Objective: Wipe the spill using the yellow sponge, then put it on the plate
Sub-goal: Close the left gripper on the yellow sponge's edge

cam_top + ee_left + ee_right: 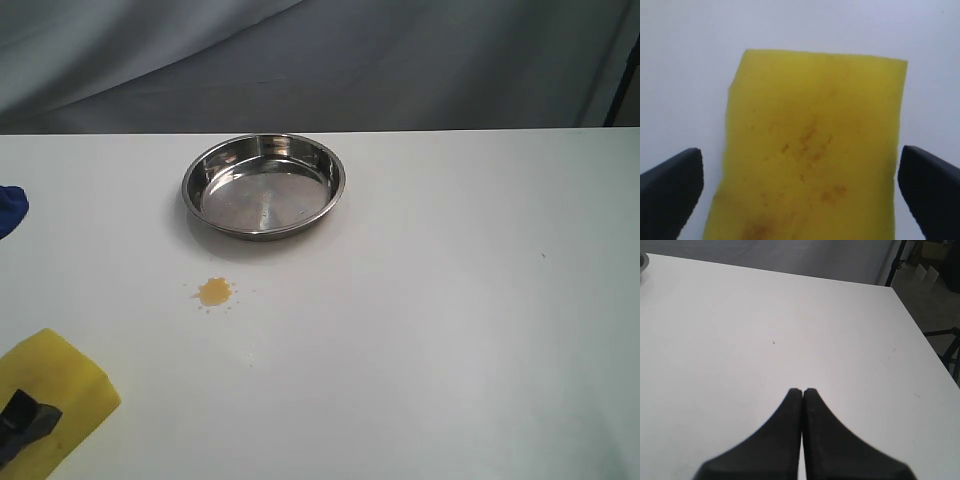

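The yellow sponge (62, 385) lies flat on the white table at the near left corner of the exterior view. My left gripper (800, 157) is open and straddles the sponge (815, 125), which shows brownish stains on top. White table shows between one fingertip (687, 170) and the sponge's edge, while the other fingertip (920, 170) sits right at the opposite edge. Only a dark piece of this gripper (22, 420) shows over the sponge in the exterior view. The spill (214, 291) is a small orange blotch between sponge and plate (263, 138), a round steel dish farther back. My right gripper (802, 390) is shut, holding nothing.
A blue object (10, 208) pokes in at the left edge of the exterior view. Behind the table hangs a grey cloth backdrop. The right wrist view shows the table's far right corner, with stands and floor beyond it, and a sliver of the plate (642, 262).
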Motion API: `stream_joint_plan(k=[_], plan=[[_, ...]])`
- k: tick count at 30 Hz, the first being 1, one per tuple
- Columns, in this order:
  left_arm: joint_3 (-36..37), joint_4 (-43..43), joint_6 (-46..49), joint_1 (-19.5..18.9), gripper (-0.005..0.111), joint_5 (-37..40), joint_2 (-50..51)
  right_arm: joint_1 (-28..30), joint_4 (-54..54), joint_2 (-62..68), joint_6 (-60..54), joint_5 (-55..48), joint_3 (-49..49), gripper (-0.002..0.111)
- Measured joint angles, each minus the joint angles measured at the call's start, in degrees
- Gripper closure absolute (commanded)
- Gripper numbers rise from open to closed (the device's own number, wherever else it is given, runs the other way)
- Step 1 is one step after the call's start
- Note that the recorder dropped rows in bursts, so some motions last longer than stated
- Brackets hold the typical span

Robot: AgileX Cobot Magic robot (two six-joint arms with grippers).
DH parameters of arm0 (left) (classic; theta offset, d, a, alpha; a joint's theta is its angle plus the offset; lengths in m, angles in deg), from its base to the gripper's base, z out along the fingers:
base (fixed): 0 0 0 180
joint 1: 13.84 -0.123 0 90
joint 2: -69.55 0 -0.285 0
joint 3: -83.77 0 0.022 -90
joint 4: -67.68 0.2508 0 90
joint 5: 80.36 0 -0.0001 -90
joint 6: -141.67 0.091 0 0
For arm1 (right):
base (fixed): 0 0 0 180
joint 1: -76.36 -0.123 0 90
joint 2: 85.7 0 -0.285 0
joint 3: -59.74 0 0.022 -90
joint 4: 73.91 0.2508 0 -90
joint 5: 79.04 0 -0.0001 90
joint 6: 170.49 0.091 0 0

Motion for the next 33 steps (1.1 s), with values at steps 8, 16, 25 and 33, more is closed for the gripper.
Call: stream_joint_plan(k=[8,16,25,33], plan=[[1.98,1.80,0.11,0.00,0.002,-5.45,0.00,0.00,0.00,0.00,0.00,0.00,0.00,0.108],[1.98,1.94,0.11,0.00,0.002,-5.54,0.00,0.00,0.00,0.00,0.00,0.00,0.00,0.108],[1.98,1.94,-1.78,0.00,0.002,-5.69,0.16,0.00,0.00,0.00,0.00,0.00,0.00,0.108],[1.98,1.94,-3.72,0.00,0.002,-8.77,8.35,0.00,0.00,0.00,0.00,0.00,0.00,0.108]])
